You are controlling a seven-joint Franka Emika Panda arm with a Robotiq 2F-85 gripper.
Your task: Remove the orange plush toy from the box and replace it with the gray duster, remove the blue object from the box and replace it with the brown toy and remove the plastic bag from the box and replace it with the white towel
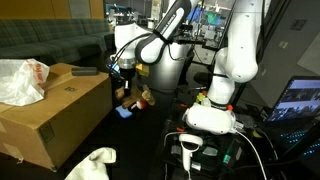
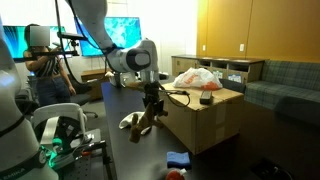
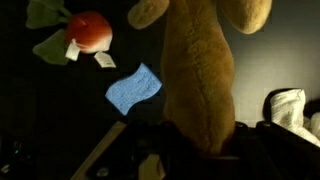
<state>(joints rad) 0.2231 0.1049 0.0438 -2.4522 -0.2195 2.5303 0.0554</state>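
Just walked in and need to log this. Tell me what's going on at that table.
The robot arm's gripper is shut on the brown toy, which hangs from it beside the box, low over the dark table. The plastic bag sits at the top of the box. In the wrist view, the orange plush toy and the blue object lie out on the table, and the white towel lies off to one side.

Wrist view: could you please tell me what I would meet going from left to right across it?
orange toy → blue object → brown toy → white towel
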